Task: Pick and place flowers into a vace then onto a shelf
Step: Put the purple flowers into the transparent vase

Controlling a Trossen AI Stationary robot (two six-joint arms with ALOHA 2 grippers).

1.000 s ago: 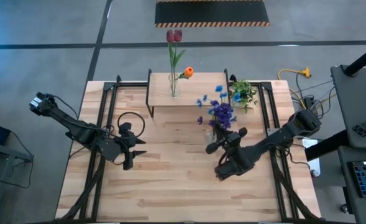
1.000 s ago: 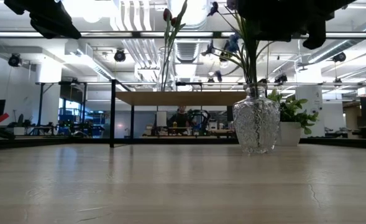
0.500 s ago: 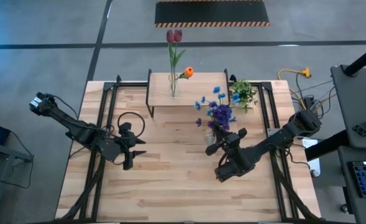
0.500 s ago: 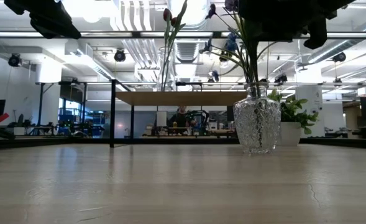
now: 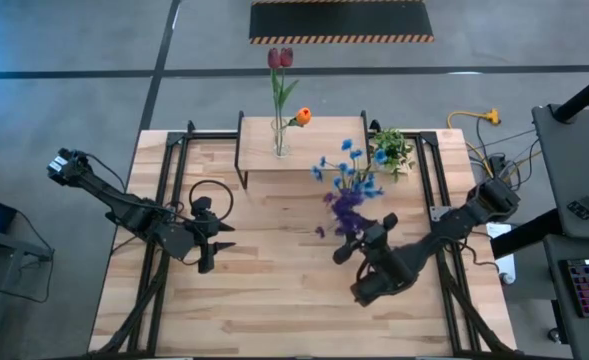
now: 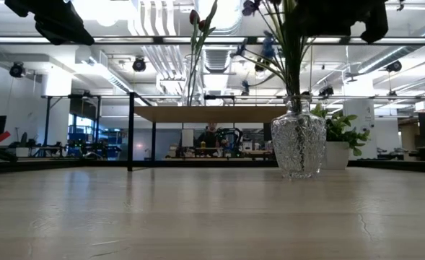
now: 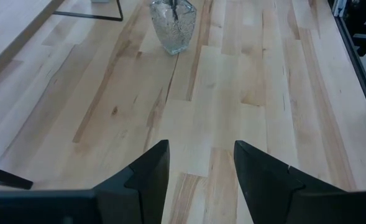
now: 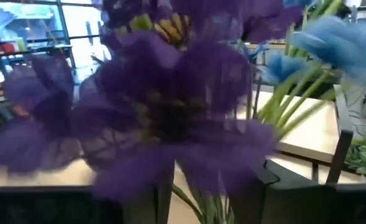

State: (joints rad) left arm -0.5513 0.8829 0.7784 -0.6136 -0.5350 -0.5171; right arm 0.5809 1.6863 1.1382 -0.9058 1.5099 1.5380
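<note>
The right gripper (image 5: 346,243), letting go of the purple bunch (image 5: 347,207), hangs above the textured glass vase (image 6: 297,148) to seat the stems, while the left gripper (image 5: 217,243) waits open at centre-left, clear of the shelf (image 5: 304,158) beyond.

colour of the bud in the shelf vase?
Orange bud, beside dark red tulips; the high view shows it best.

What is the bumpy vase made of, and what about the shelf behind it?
The bumpy vase looks like clear glass: light passes through it, stems show inside, and its pebbled surface glints. It could be clear plastic; the look alone cannot settle that. The shelf seems to have a pale, matte wood top with visible grain, on thin black legs that look like painted metal.
</note>
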